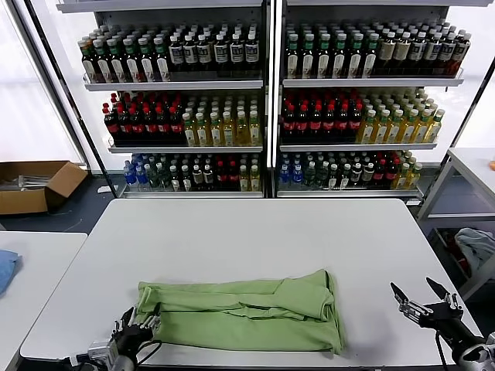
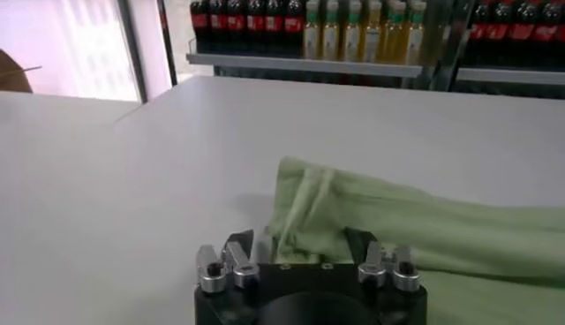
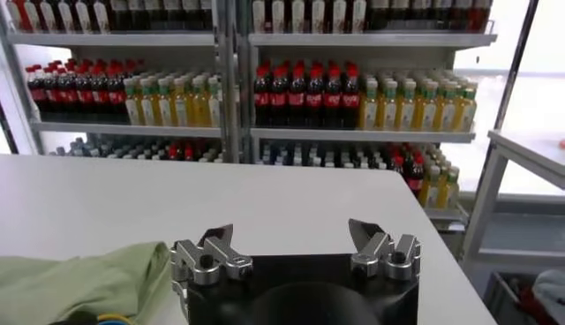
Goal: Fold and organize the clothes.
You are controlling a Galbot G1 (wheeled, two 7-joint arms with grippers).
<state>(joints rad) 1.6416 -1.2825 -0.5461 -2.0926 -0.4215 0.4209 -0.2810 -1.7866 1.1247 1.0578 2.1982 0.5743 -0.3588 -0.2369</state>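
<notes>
The clothes, one light green shirt (image 1: pixel 240 313), lie folded into a long flat strip near the front of the white table (image 1: pixel 255 232). My left gripper (image 1: pixel 138 328) sits at the strip's left end. In the left wrist view the gripper (image 2: pixel 300 240) stands open, with the bunched end of the shirt (image 2: pixel 397 230) lying between its fingers. My right gripper (image 1: pixel 411 287) hovers open over bare table, to the right of the shirt. The right wrist view shows nothing between its fingers (image 3: pixel 290 230), and the shirt's edge (image 3: pixel 79 283) is off to one side.
Shelves of bottles (image 1: pixel 263 100) stand behind the table. A cardboard box (image 1: pixel 35 185) lies on the floor at the far left. A blue cloth (image 1: pixel 6 270) rests on the left side table. A grey-blue cloth (image 1: pixel 476 247) lies low at the right, below another table (image 1: pixel 472 166).
</notes>
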